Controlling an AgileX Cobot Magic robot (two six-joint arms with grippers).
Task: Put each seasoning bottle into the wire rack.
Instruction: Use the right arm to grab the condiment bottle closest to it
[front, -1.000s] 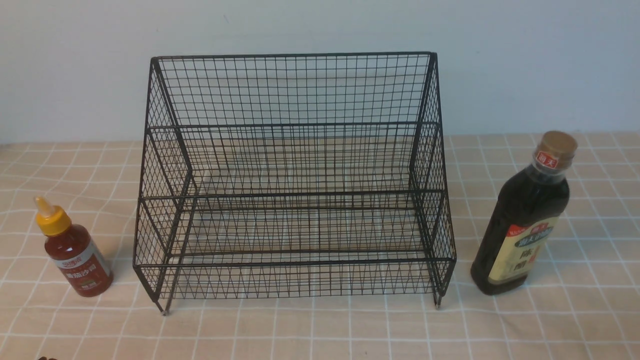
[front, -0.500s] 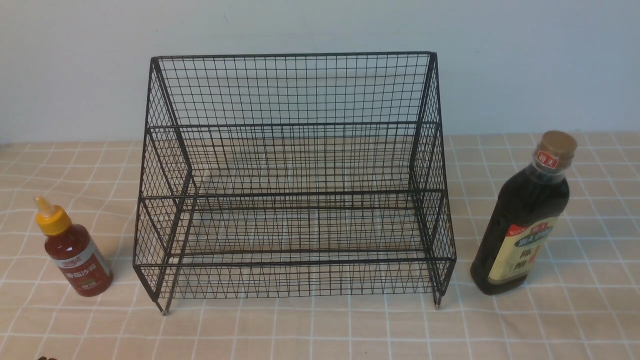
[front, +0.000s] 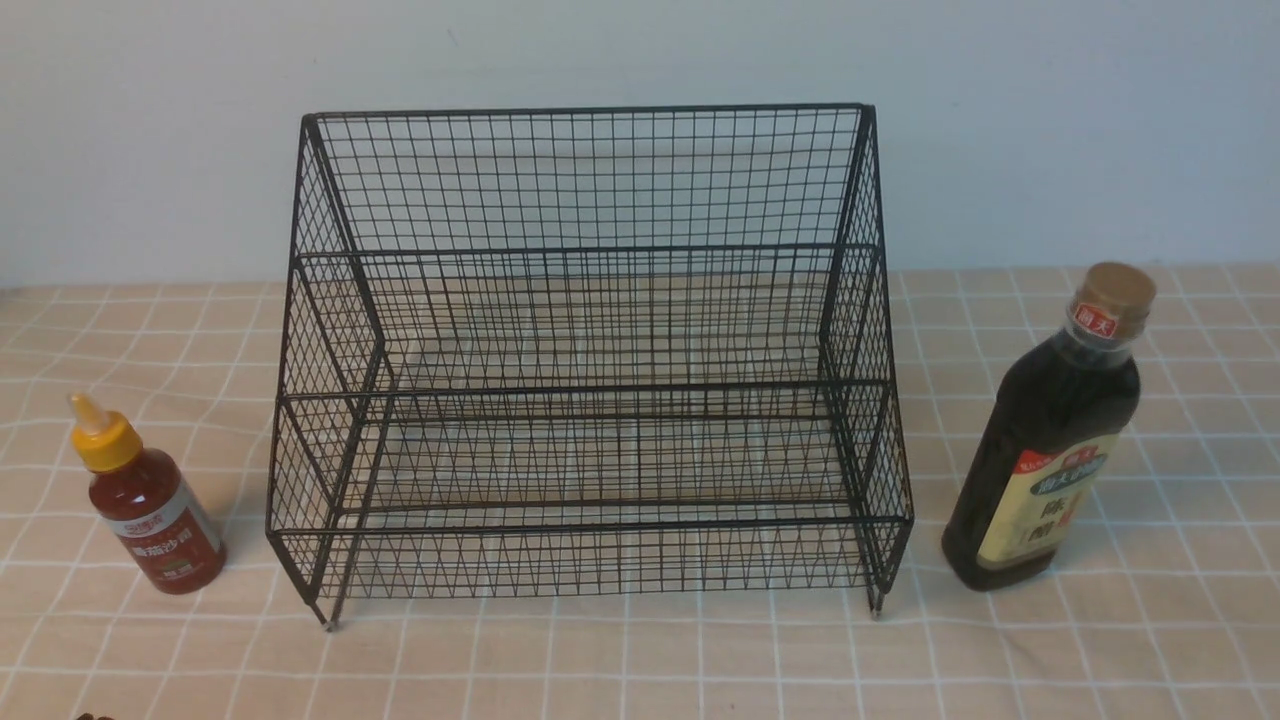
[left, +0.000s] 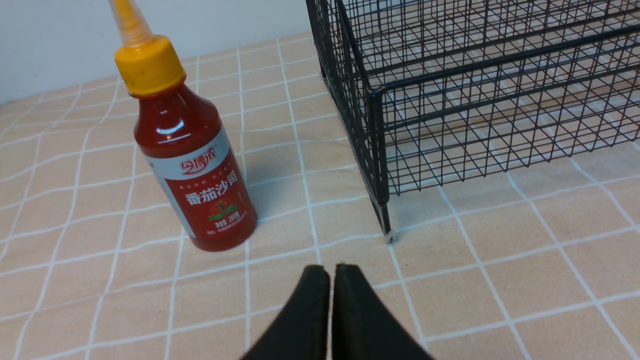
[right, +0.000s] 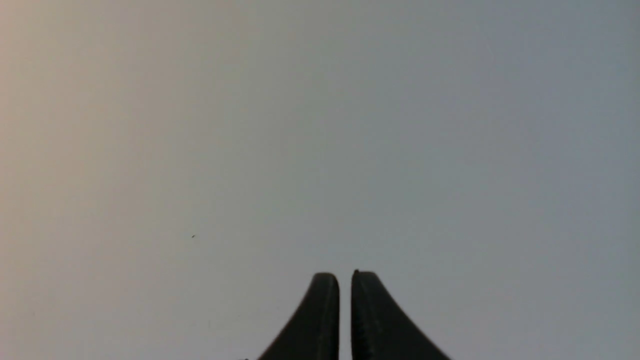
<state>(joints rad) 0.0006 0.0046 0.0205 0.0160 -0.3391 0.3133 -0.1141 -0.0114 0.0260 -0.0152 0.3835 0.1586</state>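
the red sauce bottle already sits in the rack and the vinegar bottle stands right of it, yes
No. The red sauce bottle is not in the wire rack; it stands on the cloth left of it, as the front view shows. The vinegar bottle does stand right of the rack.

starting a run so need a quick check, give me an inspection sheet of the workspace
surface: checked beige tablecloth, lying flat
job's things: wire rack upright, nothing in either tier; red sauce bottle standing left of it; vinegar bottle standing right of it; both outside the rack
clutter: nothing seen
grippers: left gripper shut, near the sauce bottle, holding nothing; right gripper jaws a slit apart, holding nothing
cables: nothing seen
surroundings: plain pale wall behind
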